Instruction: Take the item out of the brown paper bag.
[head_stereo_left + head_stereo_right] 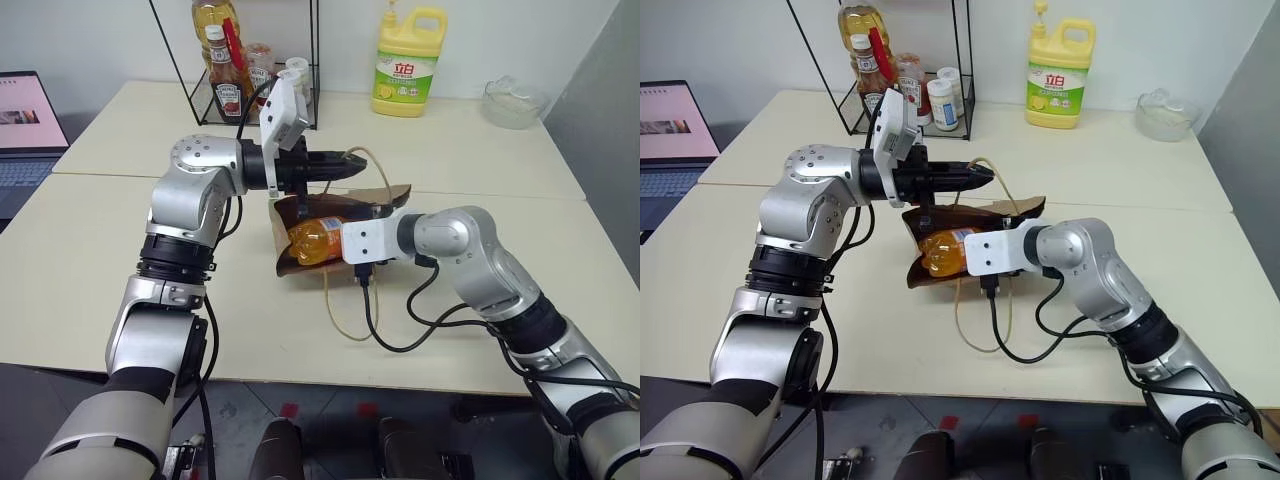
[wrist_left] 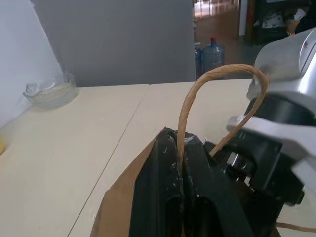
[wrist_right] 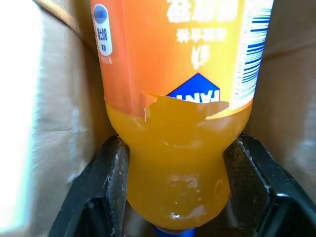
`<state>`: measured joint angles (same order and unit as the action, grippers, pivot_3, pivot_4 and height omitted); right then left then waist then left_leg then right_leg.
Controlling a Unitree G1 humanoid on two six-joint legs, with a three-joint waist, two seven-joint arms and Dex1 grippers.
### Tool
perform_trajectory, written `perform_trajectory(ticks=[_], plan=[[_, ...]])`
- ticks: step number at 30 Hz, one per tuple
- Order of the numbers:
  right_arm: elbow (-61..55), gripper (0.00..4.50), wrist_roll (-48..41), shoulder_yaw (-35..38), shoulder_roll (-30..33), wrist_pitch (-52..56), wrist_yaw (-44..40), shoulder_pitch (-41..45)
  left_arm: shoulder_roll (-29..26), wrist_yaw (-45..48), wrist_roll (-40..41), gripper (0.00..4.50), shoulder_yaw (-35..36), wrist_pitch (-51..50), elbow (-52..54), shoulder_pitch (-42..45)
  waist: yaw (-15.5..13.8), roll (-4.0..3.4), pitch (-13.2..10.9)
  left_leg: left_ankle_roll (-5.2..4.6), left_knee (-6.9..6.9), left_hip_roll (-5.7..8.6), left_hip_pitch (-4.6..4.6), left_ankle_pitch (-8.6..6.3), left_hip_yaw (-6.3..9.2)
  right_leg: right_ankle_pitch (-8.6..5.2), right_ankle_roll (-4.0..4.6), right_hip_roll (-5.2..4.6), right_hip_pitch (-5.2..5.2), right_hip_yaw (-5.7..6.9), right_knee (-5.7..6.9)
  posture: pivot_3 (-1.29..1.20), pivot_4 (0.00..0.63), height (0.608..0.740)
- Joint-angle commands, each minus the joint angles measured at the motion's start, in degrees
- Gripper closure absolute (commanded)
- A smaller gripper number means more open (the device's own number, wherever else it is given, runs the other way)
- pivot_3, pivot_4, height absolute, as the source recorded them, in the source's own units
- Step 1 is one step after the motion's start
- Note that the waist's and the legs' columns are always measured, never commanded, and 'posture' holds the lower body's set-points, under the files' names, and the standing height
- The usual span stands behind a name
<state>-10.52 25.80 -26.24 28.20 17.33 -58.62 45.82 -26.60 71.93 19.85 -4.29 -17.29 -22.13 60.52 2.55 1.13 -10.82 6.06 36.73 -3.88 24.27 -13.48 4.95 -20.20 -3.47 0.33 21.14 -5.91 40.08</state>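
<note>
Bottle-fetching looks about halfway done from where I stand. On the cream table point(image 1: 90, 260) the brown paper bag point(image 1: 285, 262) lies tipped with its mouth gaping. The left gripper point(image 1: 352, 165) has its fingers pinched tight on one loop handle point(image 2: 197, 94), holding the bag up and open. The right gripper point(image 3: 173, 192) is reached into the mouth, its fingers clamped on either side of the orange drink bottle point(image 1: 315, 240). The bottle sits partly inside the bag, so drawing it clear is what remains, I'd judge. The right wrist view shows the blue cap point(image 3: 170, 230) down between the fingers, which the head views hide.
</note>
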Motion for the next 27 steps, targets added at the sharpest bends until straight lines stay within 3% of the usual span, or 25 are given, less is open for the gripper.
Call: perform_trajectory(ticks=[1, 10, 16, 23, 27], plan=[[-6.7, 2.06, -4.1, 4.8, 1.4, -0.7, -0.5, -0.5, 0.2, 0.1, -0.1, 4.5, 0.5, 1.1, 0.3, 2.1, 0.0, 0.0, 0.0, 0.0, 0.01, 0.01, 0.02, 0.0, 0.02, 0.0, 0.0, -0.01, 0.0, 0.02, 0.0, 0.0, 0.15, 0.74], [-13.5, 2.06, -16.5, 13.5, 5.1, -5.3, -0.1, -5.6, 2.0, 0.8, -1.1, 4.5, -0.1, 2.8, -2.8, 3.1, -0.2, 0.0, 0.0, -0.01, 0.08, 0.15, 0.11, 0.01, 0.12, 0.0, 0.0, -0.15, -0.02, 0.14, -0.01, 0.0, 0.15, 0.74], [-22.0, 2.06, -27.4, 21.7, 6.7, -2.1, 0.2, -10.7, 3.5, 1.6, -2.2, 4.5, -0.5, 5.1, -6.3, 4.1, -0.3, -0.01, 0.0, -0.01, 0.08, 0.18, 0.13, 0.01, 0.15, 0.0, 0.0, -0.17, -0.04, 0.2, -0.01, 0.0, 0.15, 0.74], [-27.5, 2.06, -32.4, 27.8, 10.5, 0.9, 2.4, -14.4, 4.9, 2.7, -2.9, 4.5, -0.6, 7.3, -8.4, 4.5, -0.6, -0.01, 0.0, -0.04, 0.12, 0.2, 0.13, 0.03, 0.17, 0.0, 0.0, -0.19, -0.06, 0.21, 0.01, 0.0, 0.15, 0.74], [-24.5, 2.06, -30.8, 36.9, 19.3, -1.8, 1.0, -18.8, 5.6, 2.9, -2.9, 4.5, -0.4, 7.9, -8.9, 4.4, -1.0, -0.01, 0.0, -0.05, 0.13, 0.26, 0.14, 0.02, 0.16, 0.0, 0.0, -0.23, -0.08, 0.21, 0.0, 0.0, 0.15, 0.74]])
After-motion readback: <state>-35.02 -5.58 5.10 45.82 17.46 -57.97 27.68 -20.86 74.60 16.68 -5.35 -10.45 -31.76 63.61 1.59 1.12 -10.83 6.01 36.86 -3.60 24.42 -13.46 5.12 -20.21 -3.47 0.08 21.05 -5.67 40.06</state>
